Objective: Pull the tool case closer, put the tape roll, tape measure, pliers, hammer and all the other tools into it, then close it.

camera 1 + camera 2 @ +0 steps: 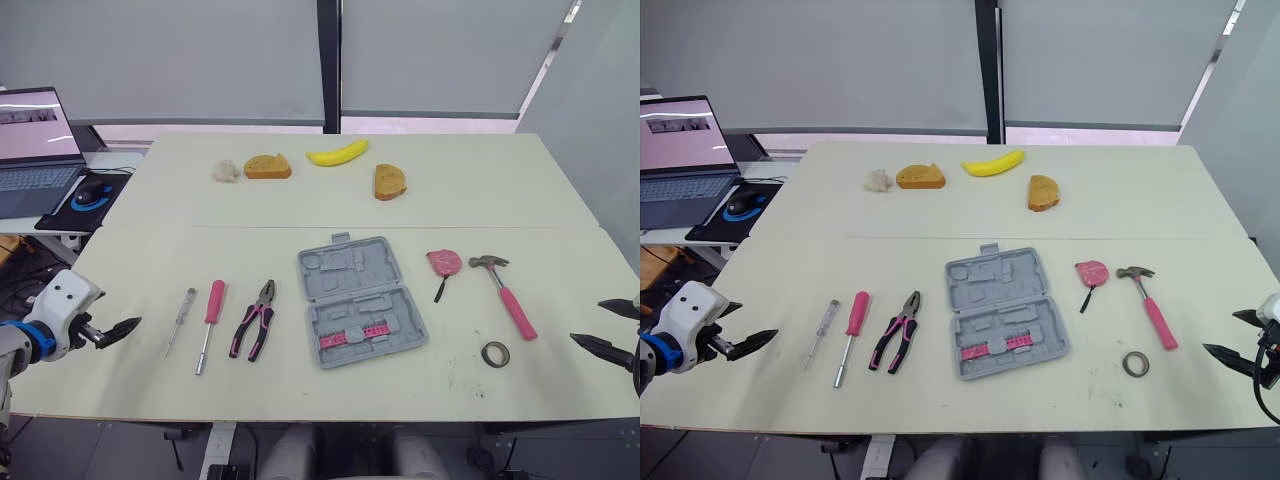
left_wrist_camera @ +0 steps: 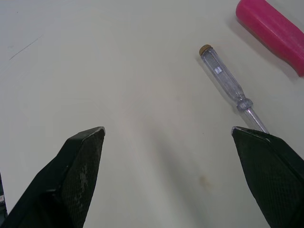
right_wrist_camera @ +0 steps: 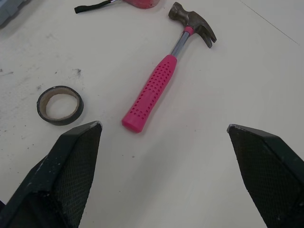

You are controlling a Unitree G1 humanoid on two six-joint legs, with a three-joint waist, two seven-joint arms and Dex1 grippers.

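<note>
Left gripper (image 1: 118, 329) lower left, right gripper (image 1: 606, 326) lower right: jaws spread. Tool case (image 1: 345, 285) centre, open; pink insert (image 1: 352, 335), perhaps bits.

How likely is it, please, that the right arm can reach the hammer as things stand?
Probably yes: the open right gripper faces the hammer across bare table; the tape roll lies aside.

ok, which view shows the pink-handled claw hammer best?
Right wrist view: the pink-handled claw hammer lies whole and large, head and dimpled grip clear. Both eye views show it whole but small, right of the pink tape measure.
</note>
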